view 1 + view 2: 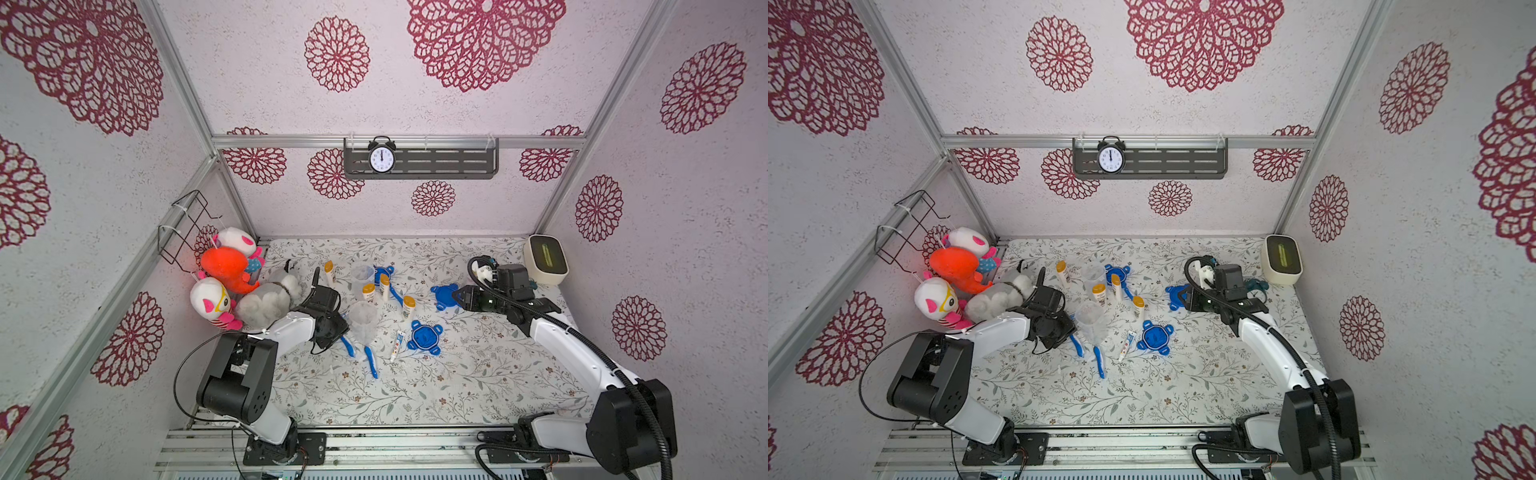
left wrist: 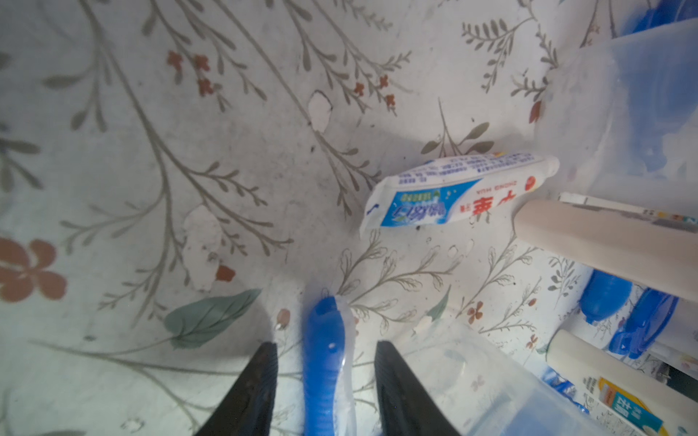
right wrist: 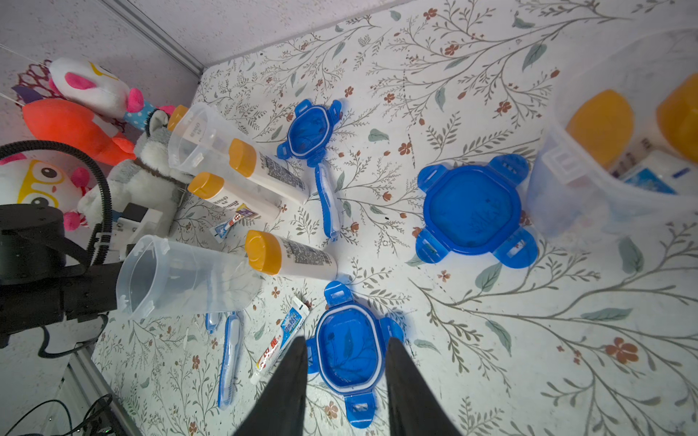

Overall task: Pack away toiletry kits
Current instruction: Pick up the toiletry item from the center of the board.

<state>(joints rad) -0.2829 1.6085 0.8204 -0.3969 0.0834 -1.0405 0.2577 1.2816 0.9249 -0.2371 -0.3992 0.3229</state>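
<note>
In the left wrist view my left gripper [image 2: 326,349] stands open astride a blue toothbrush [image 2: 324,328] lying on the cloth, with a gap on each side. A toothpaste tube [image 2: 453,192] lies just beyond it. An empty clear jar [image 1: 363,322] stands beside that gripper, and a second toothbrush [image 1: 371,361] lies nearby. My right gripper [image 3: 345,339] hangs open and empty in the air over the blue lids [image 3: 472,207]. White bottles with orange caps [image 1: 408,306] lie scattered. A jar holding capped bottles [image 3: 623,151] shows only in the right wrist view.
Plush toys [image 1: 232,286] crowd the back left corner under a wire basket [image 1: 187,226]. A cream box [image 1: 545,259] sits at the back right, with a teal clock [image 1: 1256,286] behind my right arm. A black clock [image 1: 381,158] stands on the wall shelf.
</note>
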